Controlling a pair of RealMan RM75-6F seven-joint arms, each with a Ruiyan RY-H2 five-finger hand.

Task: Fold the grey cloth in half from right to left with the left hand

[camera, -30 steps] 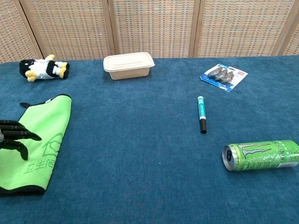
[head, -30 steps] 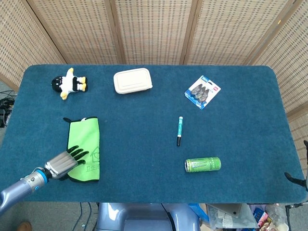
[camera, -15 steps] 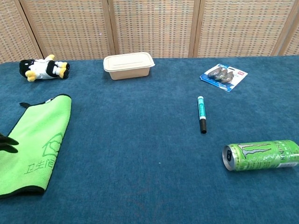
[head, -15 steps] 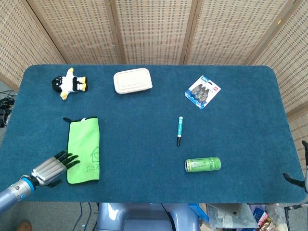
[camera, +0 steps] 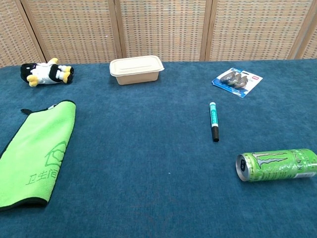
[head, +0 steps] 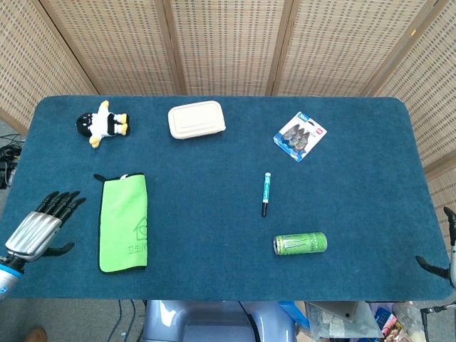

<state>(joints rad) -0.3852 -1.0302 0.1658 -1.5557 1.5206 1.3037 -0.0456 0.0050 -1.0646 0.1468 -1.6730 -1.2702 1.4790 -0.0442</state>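
The cloth (head: 124,222) is bright green with dark edging, not grey to my eye. It lies flat as a narrow upright strip near the table's front left, and it also fills the left edge of the chest view as cloth (camera: 35,151). My left hand (head: 39,224) hovers left of it, apart from it, fingers spread and holding nothing. Only dark tips of my right hand (head: 436,264) show at the table's far right corner. The chest view shows neither hand.
A toy penguin (head: 102,124) and a beige lidded box (head: 197,119) sit at the back left. A marker (head: 266,193) lies mid-table, a green can (head: 300,244) on its side nearer the front, and a blister pack (head: 301,135) at the back right.
My left hand has lifted off the cloth and drawn away to the left, leaving the chest view. The cloth stays flat where it lay.
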